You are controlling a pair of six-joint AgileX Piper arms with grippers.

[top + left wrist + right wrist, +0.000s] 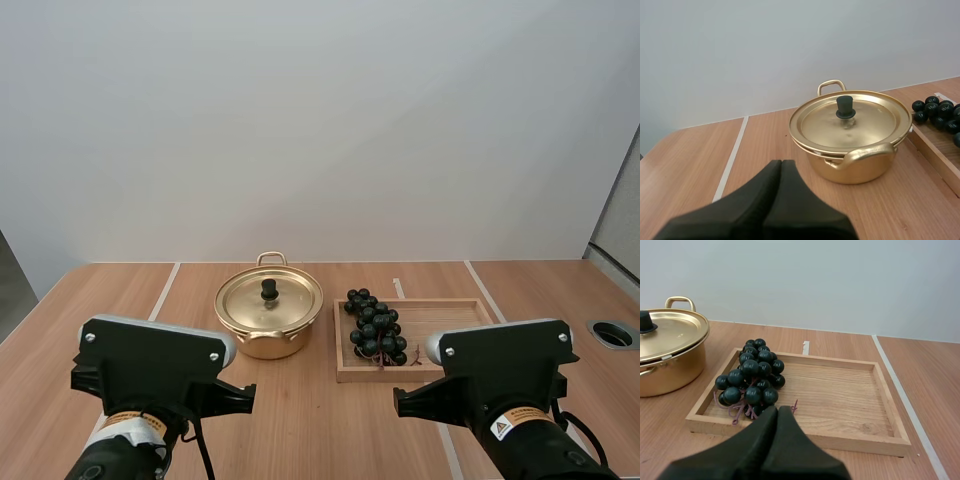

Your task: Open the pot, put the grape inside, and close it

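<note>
Lid sits on the pot, grapes lie in the tray just beside it. Left gripper and right gripper both pinched closed, empty. That small knob could slip from an off-centre grab, dropping the lid.

Pot was shiny gold; lid same gold, knob black. Grapes were dark green, near black, on purplish stem. Tray showed pale wood grain. Surface was warm brown wood, crossed by whitish stripes. Left tool and right tool were matte black.
</note>
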